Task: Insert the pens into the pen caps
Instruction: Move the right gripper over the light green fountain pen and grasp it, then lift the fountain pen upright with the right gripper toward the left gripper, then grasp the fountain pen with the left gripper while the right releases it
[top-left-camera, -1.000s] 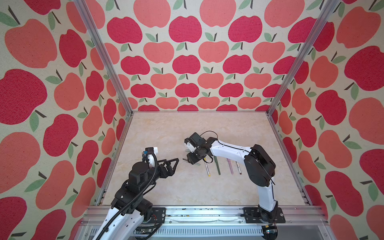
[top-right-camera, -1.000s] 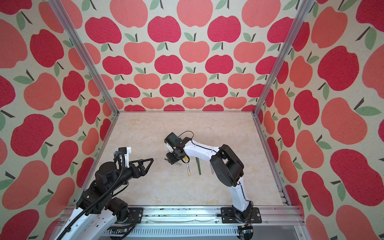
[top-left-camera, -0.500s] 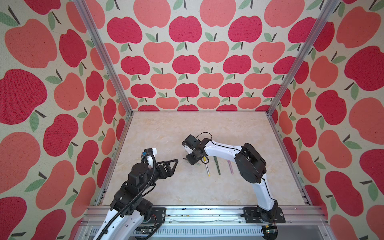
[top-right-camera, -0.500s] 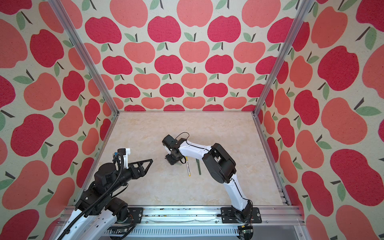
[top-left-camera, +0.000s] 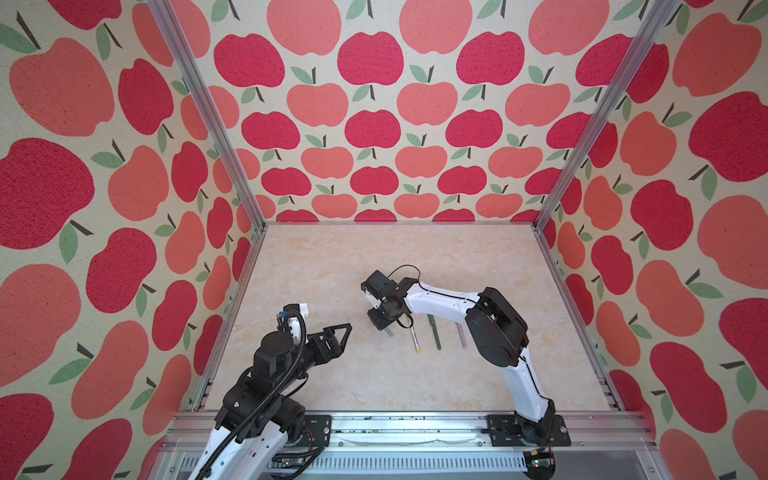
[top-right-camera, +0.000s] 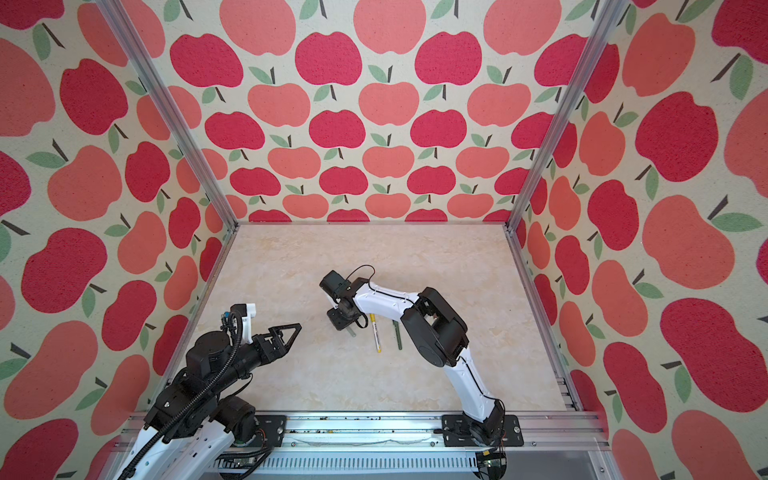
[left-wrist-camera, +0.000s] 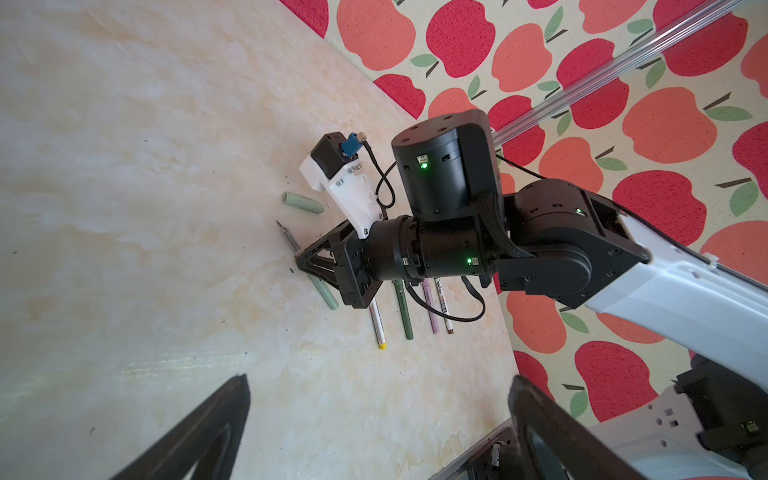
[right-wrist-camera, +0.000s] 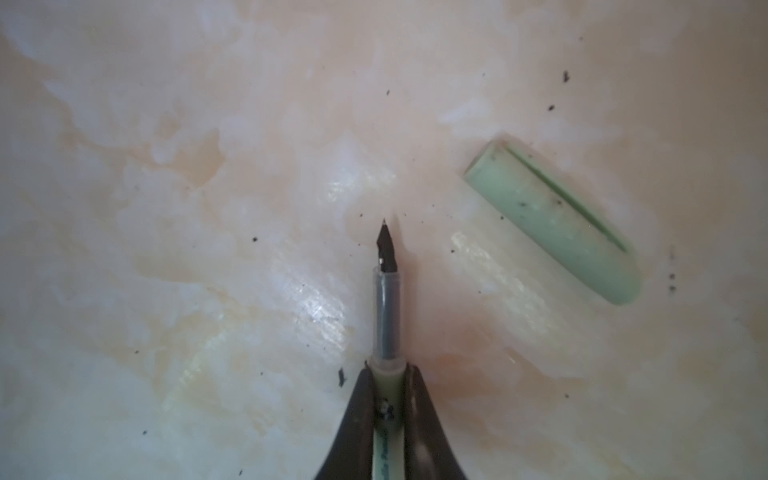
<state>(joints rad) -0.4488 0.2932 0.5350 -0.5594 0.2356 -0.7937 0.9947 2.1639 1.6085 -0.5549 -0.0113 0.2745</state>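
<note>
Only from wrists: pale green cap (right-wrist-camera: 552, 220)

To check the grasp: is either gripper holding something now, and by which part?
The right gripper is shut on the pale green pen, on its barrel just behind the dark tip section. The left gripper is open and holds nothing.

My right end effector (right-wrist-camera: 388, 372) grips a pen (right-wrist-camera: 386, 316) lying on the counter (top-left-camera: 374, 257), with a cap (right-wrist-camera: 552, 220) just beside its tip. In a top view, the remaining pens (top-left-camera: 434, 332) lie in a row to its right.
</note>
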